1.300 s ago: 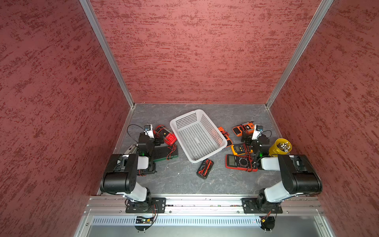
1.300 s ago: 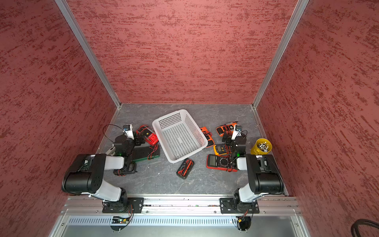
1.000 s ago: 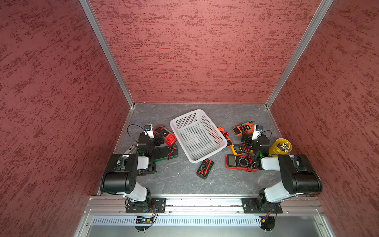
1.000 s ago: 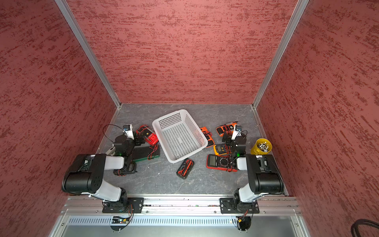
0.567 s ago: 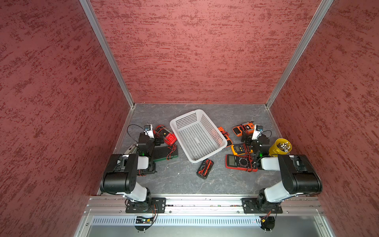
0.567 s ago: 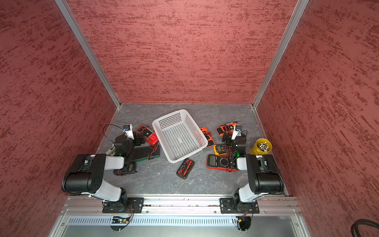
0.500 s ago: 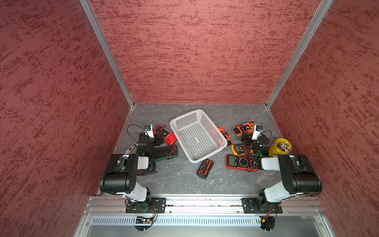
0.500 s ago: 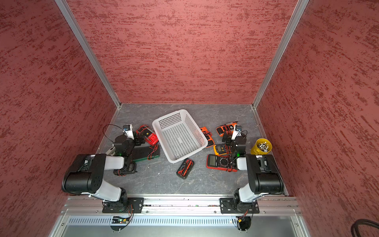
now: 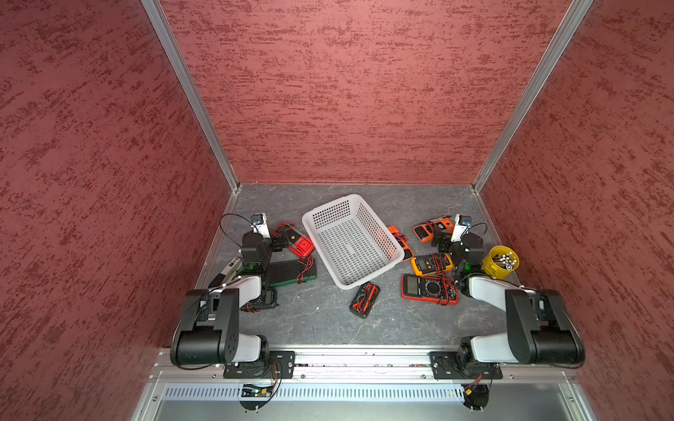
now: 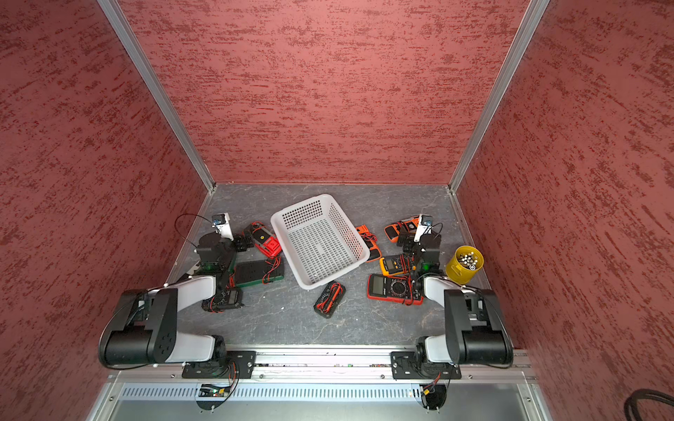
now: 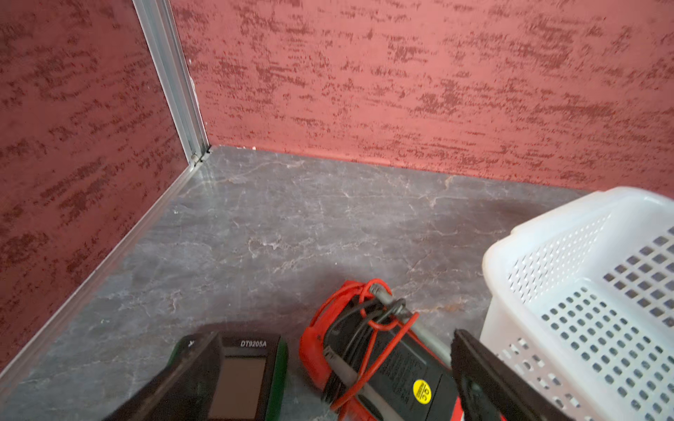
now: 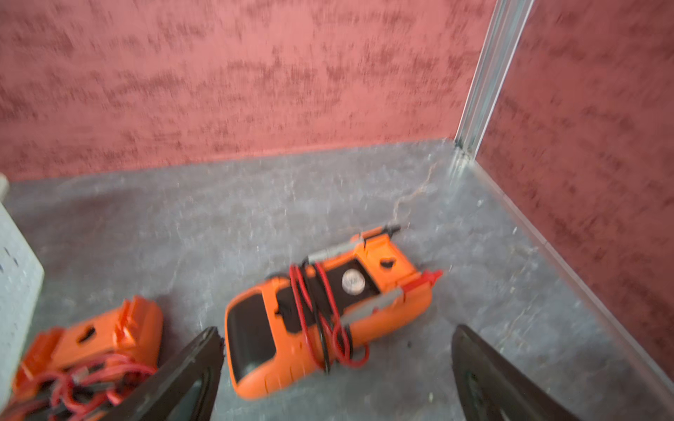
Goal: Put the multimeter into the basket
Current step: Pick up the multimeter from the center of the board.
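Observation:
The white perforated basket [image 9: 350, 248] [image 10: 317, 244] [image 11: 583, 291] stands empty in the middle of the floor. Several multimeters lie around it. My left gripper [image 9: 278, 242] [image 11: 332, 337] is open, low over a red multimeter [image 9: 301, 245] [image 11: 383, 361] wrapped in its leads, just left of the basket. A green multimeter [image 9: 291, 271] [image 11: 240, 371] lies by its other finger. My right gripper [image 9: 443, 242] [image 12: 335, 330] is open above an orange multimeter [image 9: 428, 229] [image 12: 321, 313] at the back right. Neither gripper holds anything.
Another orange meter [image 9: 399, 240] [image 12: 91, 342] lies against the basket's right side. A yellow-orange meter [image 9: 430, 263], a red-edged one [image 9: 428, 288] and a small black one [image 9: 364, 299] lie nearer the front. A yellow cup [image 9: 499, 261] stands by the right wall. A black meter [image 9: 262, 300] lies under the left arm.

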